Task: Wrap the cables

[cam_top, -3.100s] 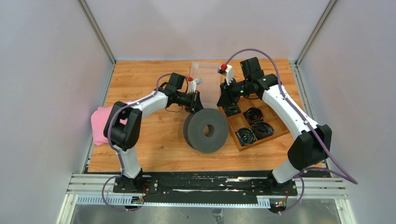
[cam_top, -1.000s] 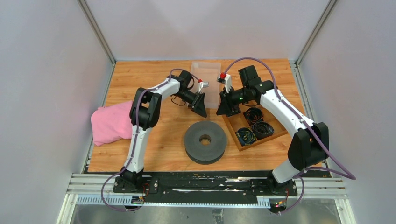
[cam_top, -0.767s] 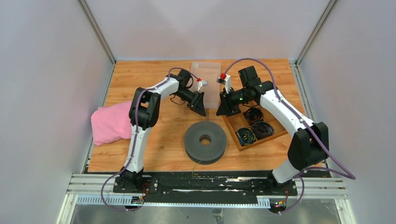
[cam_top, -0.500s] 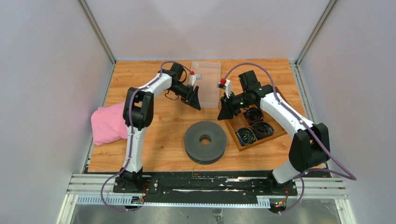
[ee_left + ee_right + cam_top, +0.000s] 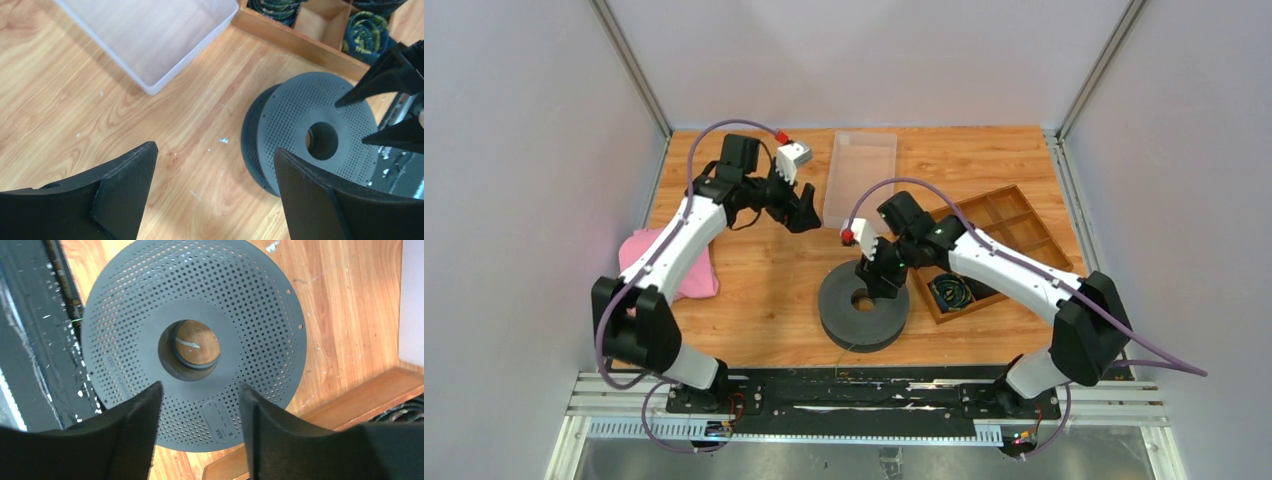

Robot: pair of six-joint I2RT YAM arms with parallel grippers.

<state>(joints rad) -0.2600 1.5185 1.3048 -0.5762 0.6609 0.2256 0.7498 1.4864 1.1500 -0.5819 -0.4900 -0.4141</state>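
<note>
A grey perforated spool [image 5: 864,310] lies flat on the wooden table, its centre hole facing up [image 5: 190,350]. A short bit of thin green cable [image 5: 74,320] shows at the spool's near edge by the black rail; the rest of the cables are hidden. My right gripper [image 5: 881,285] hangs just above the spool's top face, open [image 5: 200,385], with nothing between its fingers. Left of the clear bin, my left gripper [image 5: 804,215] hovers above bare table. It is open wide [image 5: 214,148] and empty, with the spool [image 5: 310,135] ahead of it.
A clear plastic bin [image 5: 860,175] stands at the back centre. A wooden compartment tray [image 5: 999,215] right of the spool holds dark coiled bundles [image 5: 951,291]. A pink cloth [image 5: 669,265] lies at the left edge under the left arm.
The right arm swung from the tray's corner to above the spool. The left arm drew back left from the bin. Both grippers opened wider.
</note>
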